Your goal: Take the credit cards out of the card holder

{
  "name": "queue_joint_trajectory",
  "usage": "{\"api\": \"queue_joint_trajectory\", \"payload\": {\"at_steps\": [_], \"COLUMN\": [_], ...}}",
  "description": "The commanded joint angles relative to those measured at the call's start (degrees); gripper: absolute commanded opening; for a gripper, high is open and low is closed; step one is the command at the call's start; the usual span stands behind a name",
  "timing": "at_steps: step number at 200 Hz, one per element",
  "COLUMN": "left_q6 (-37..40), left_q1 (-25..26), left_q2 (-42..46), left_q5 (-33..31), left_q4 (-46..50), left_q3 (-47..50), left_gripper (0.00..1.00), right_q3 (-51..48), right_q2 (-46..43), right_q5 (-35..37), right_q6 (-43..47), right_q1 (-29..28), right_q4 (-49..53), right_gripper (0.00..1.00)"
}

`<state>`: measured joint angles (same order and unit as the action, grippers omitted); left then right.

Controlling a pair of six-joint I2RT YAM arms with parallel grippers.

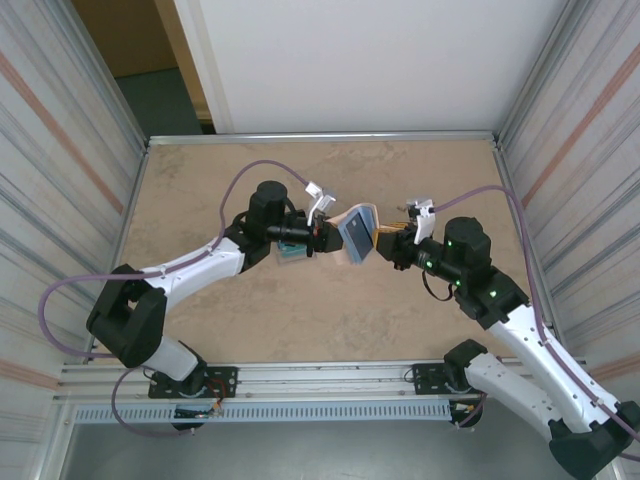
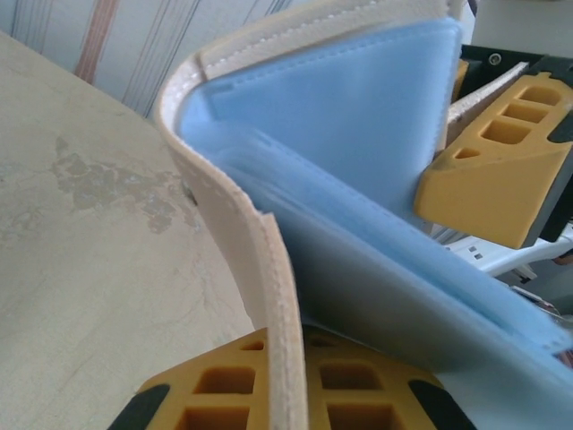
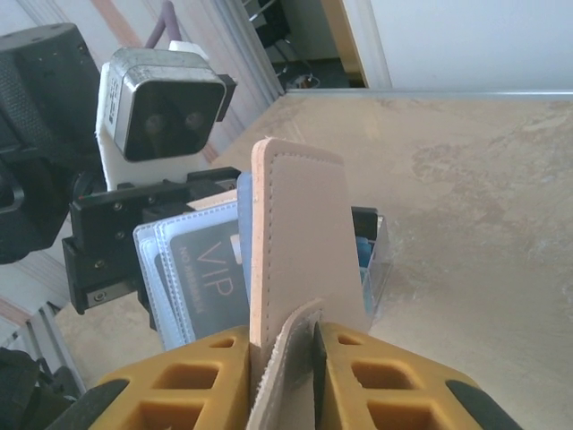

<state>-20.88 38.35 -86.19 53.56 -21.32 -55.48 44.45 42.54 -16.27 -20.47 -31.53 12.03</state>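
Beige, marbled table (image 1: 300,320) with striped panels on both sides and a white wall at the far edge. Two black-and-white robot arms rise from the near edge and bend inward to meet above the table's middle. Between them, held up off the table, is the beige card holder (image 1: 357,233), spread open to show its pale blue lining. The left end effector (image 1: 322,237) is clamped together on one beige flap. The right end effector (image 1: 385,238) has the other flap between its yellow fingers (image 3: 179,385); whether they pinch it I cannot tell. A dark credit card (image 3: 201,278) marked VIP sits in a clear inner pocket.
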Motion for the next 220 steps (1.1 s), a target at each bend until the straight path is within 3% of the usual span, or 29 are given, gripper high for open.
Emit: {"api": "queue_joint_trajectory", "payload": {"at_steps": [1,75,96,110,142,220], "left_q6": [0.7,0.8,0.7,0.7,0.8,1.2], "left_q1": [0.8,0.9,0.9,0.9,0.8,0.4], "left_q2": [0.4,1.0,0.9,0.9,0.9,1.1], "left_q5": [3.6,4.4,4.1,3.7,2.7,3.0], "left_q4": [-2.2,-2.5,-2.3,-2.2,-1.3,-0.3], "left_q3": [-2.7,-2.7,-2.6,-2.6,-2.4,-0.6], "left_gripper": [0.00,0.00,0.00,0.01,0.20,0.62], "right_q3": [1.9,1.7,1.8,1.8,1.7,1.7], "right_q2": [0.6,1.7,2.0,2.0,1.1,-2.5], "right_q5": [1.1,2.1,2.0,1.6,2.1,8.5], "right_q6": [1.3,1.6,1.7,1.7,1.6,0.5], "right_q1": [-0.3,-0.3,-0.3,-0.3,-0.3,-0.3], "right_q4": [-1.0,-0.8,-0.7,-0.7,-0.6,1.8], "right_gripper": [0.27,0.41,0.33,0.20,0.00,0.00]}}
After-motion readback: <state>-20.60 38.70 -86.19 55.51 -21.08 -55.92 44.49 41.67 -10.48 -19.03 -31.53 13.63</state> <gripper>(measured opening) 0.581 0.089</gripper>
